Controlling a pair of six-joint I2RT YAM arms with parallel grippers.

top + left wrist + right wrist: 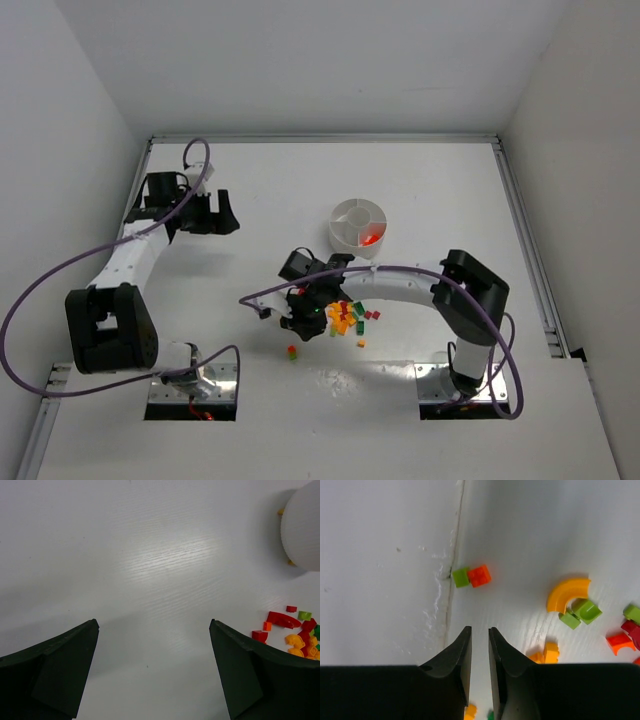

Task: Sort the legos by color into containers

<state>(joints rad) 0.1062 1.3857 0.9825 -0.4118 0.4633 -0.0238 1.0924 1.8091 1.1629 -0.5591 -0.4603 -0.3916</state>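
Observation:
The legos (345,318) lie in a small heap of red, orange, yellow and green on the table's middle. One green and orange-red pair (292,351) sits apart, in front of it. The white divided dish (360,225) stands behind the heap with a red piece (371,238) in one of the containers. My right gripper (300,318) hangs low at the heap's left edge. In its wrist view its jaws (480,630) stand a narrow gap apart, empty, short of the green (460,577) and orange-red brick (479,575). My left gripper (215,212) is wide open, far left.
An orange arch (566,592) and green bricks (585,611) lie right of the right fingers. The left wrist view shows the dish's wall (302,527) and part of the heap (295,630) at the right edge. A seam in the table (451,575) runs beside the pair.

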